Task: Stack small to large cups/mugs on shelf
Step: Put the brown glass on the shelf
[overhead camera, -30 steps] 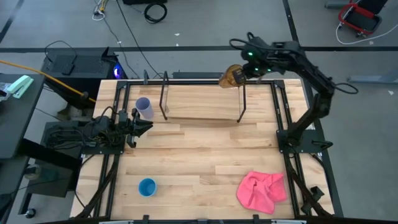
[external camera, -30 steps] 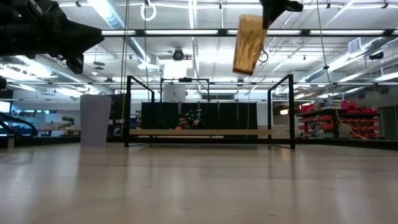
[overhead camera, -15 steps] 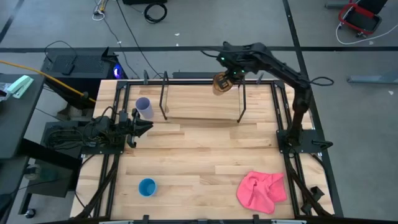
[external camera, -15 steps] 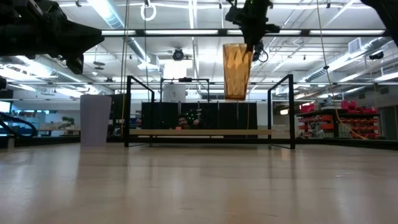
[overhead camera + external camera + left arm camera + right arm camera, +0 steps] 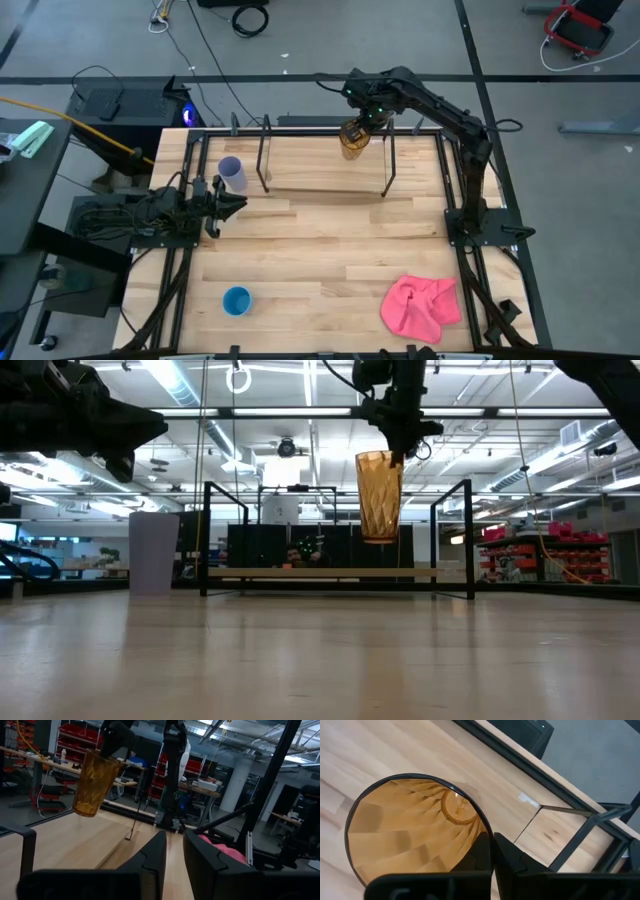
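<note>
Right gripper [image 5: 402, 455] pinches the rim of the amber cup [image 5: 378, 495], one finger inside, one outside. Cup hangs upright, mouth up, clear above the shelf [image 5: 325, 180], over its 1 o'clock end at the table's far edge. Lavender cup [image 5: 232, 173] stands on the table just off the shelf's 9 o'clock side. Left gripper [image 5: 228, 205] waits near it toward 6 o'clock, fingers narrowly parted, empty. Blue cup [image 5: 237, 300] sits at the table's 7 o'clock, pink cloth [image 5: 420, 306] at 5 o'clock.
</note>
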You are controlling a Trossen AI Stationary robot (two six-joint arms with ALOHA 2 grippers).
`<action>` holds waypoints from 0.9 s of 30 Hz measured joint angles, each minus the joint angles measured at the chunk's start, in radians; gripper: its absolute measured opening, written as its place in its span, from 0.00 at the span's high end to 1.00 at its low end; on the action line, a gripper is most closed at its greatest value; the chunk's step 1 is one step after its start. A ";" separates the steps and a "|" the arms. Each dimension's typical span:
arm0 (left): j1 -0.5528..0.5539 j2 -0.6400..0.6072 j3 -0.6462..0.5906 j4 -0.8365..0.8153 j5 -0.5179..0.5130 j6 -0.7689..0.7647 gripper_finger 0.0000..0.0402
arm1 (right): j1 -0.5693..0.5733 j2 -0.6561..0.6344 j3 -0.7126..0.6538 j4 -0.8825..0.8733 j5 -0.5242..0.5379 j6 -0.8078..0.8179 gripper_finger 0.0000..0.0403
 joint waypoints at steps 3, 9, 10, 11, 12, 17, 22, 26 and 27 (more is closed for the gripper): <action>0.000 0.000 0.000 -0.003 0.000 0.000 0.83 | -0.009 -0.003 -0.020 0.003 -0.006 -0.008 0.99; 0.000 0.000 0.000 -0.004 0.000 -0.007 0.82 | -0.038 -0.024 -0.139 -0.001 -0.028 -0.037 0.99; 0.000 0.000 0.000 -0.004 0.000 -0.007 0.82 | -0.042 -0.029 -0.155 0.001 -0.028 -0.041 0.99; 0.000 0.000 0.000 -0.004 0.000 -0.007 0.81 | -0.045 -0.033 -0.166 -0.001 -0.028 -0.042 0.99; 0.000 0.000 0.000 -0.004 0.000 -0.007 0.81 | -0.046 -0.036 -0.175 -0.002 -0.027 -0.041 0.99; 0.000 0.000 0.000 -0.004 0.000 -0.008 0.82 | -0.045 -0.043 -0.195 0.005 -0.031 -0.048 0.99; 0.000 0.000 0.000 -0.004 0.000 -0.008 0.83 | -0.045 -0.043 -0.196 0.010 -0.028 -0.046 0.99; 0.000 0.000 0.000 -0.004 0.000 -0.008 0.82 | -0.045 -0.043 -0.196 0.020 -0.028 -0.042 0.99; 0.000 0.000 0.000 -0.004 0.000 -0.008 0.81 | -0.044 -0.043 -0.196 0.022 -0.028 -0.042 0.99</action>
